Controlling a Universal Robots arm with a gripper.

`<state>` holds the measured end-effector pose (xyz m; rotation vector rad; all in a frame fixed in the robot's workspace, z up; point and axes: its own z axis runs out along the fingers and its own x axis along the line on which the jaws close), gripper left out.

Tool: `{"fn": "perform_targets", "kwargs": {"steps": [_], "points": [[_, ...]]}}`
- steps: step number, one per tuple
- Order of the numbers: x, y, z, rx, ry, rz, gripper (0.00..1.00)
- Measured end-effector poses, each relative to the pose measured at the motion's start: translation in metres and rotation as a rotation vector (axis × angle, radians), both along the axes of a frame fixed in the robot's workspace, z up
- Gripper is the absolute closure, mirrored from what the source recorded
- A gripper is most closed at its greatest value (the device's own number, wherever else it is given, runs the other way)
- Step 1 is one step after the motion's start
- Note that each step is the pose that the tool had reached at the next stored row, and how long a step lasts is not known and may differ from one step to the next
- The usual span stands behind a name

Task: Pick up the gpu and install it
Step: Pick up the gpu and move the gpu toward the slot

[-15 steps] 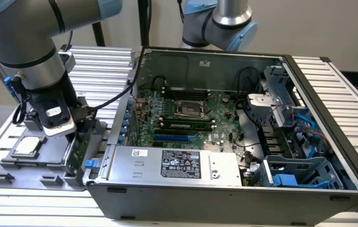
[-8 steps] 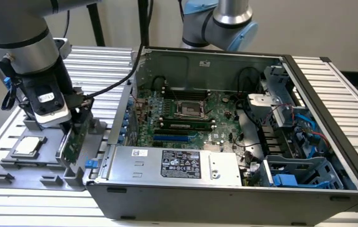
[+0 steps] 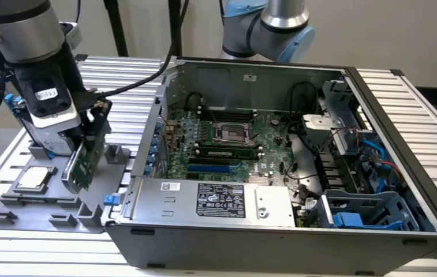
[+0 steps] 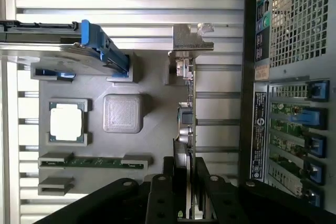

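Gripper: we see the gripper (image 3: 89,124) (image 4: 186,184) at the exterior view's left, over the tray, its black fingers (image 4: 157,198) pinching the gpu, one on each face.
Gpu: we find the gpu (image 3: 82,164) (image 4: 187,129) standing on edge and leaning a little, outside the case. Its green side shows in the exterior view. In the wrist view it runs edge-on away from the fingers.
Bracket: we see the silver bracket (image 4: 191,38) at the card's end farthest from the fingers.
Contact: the card's lower edge is held above the tray.
Tray: the grey tray (image 3: 6,203) (image 4: 157,108) lies on the slatted table (image 3: 18,254) (image 4: 105,3), just beside the case.
Cpu: we see the cpu (image 3: 35,178) (image 4: 67,121) seated in its tray pocket, apart from the card.
Drive: the drive (image 4: 68,56) in its blue frame stands at the tray's edge.
Case: the case (image 3: 280,245) (image 4: 294,24) lies open, and we can see its board (image 3: 234,144) inside.
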<state>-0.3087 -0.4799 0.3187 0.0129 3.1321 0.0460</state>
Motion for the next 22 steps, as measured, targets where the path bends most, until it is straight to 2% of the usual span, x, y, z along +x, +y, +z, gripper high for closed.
{"fn": "perform_targets", "kwargs": {"steps": [12,22], "points": [[0.015,0.0,0.0544,0.0,0.0022,0.0,0.73],[0.054,0.0,0.0997,0.0,0.012,0.0,0.73]]}}
